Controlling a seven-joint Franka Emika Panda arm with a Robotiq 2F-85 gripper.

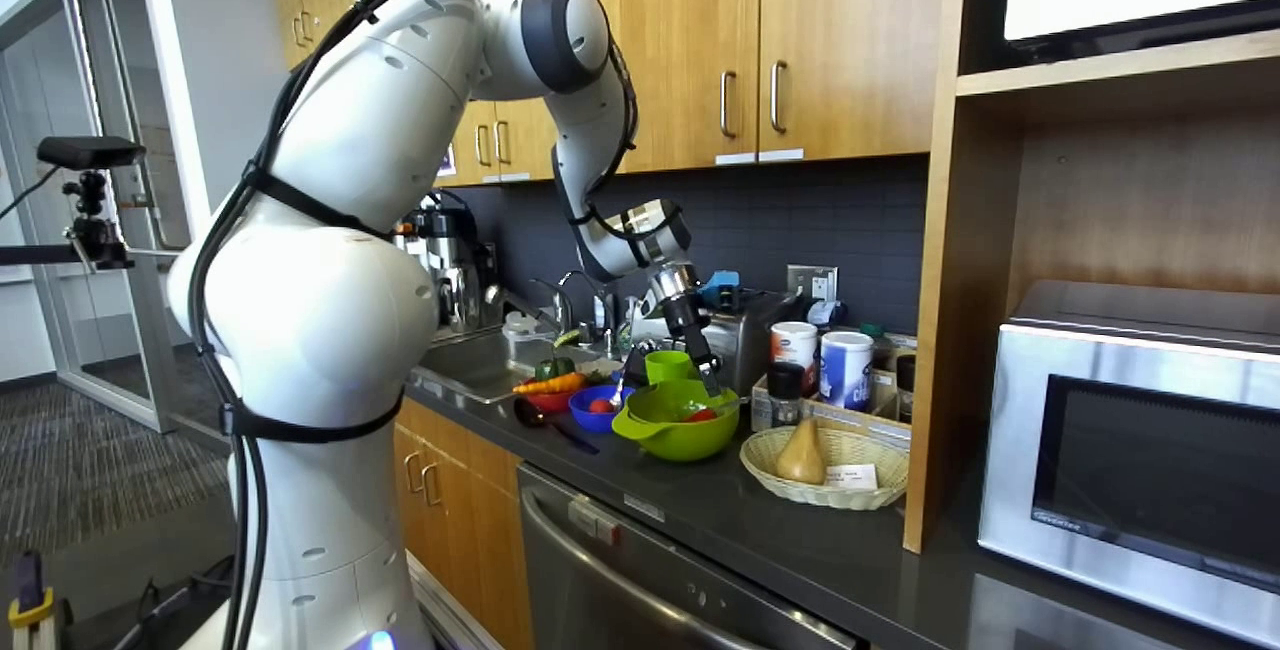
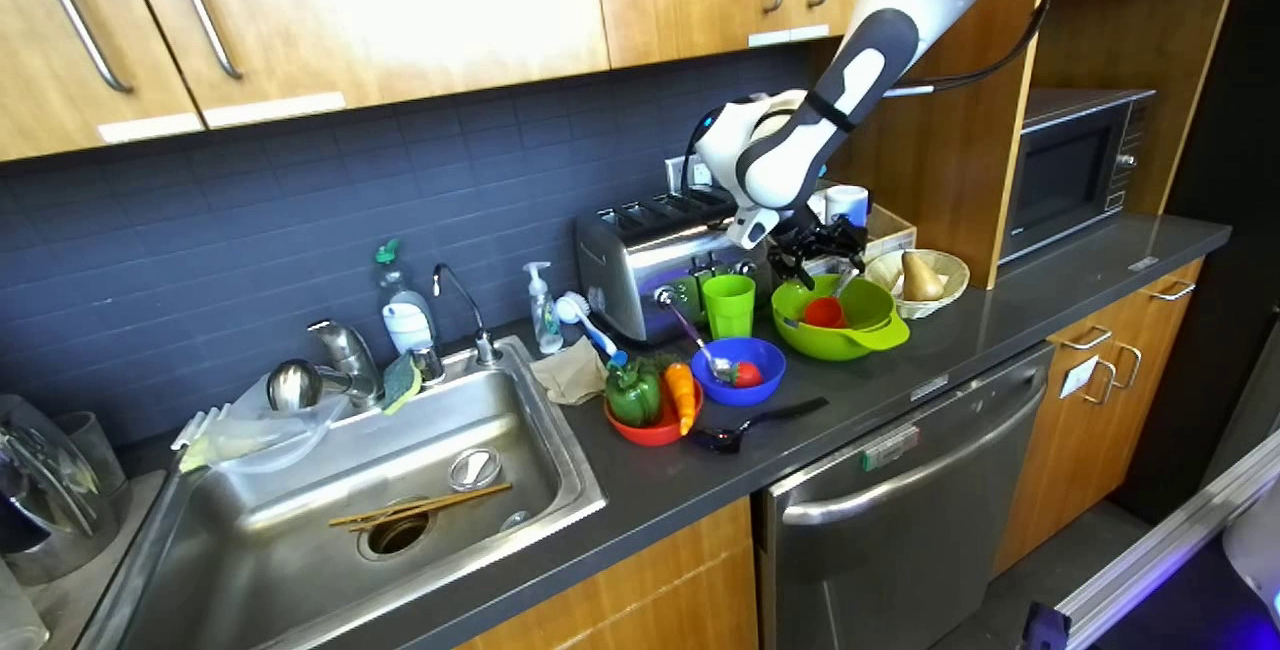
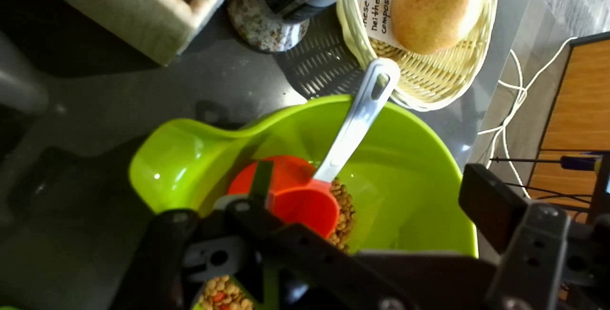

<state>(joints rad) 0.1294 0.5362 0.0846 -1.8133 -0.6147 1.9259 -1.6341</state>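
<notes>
My gripper stands open above a lime-green bowl, its fingers wide apart and nothing held between them. Inside the bowl lies a red scoop, tilted, with its pale handle leaning up over the rim. Small brown pellets show beside the scoop. The left finger overlaps the scoop in the wrist view; whether they touch I cannot tell. In both exterior views the gripper is close over the bowl, on the side toward the toaster. The near part of the bowl is hidden behind the gripper.
Beside the bowl are a green cup, a toaster and a blue bowl. A black ladle and a red bowl of vegetables lie toward the sink. A wicker basket, grinder and wooden box stand beyond.
</notes>
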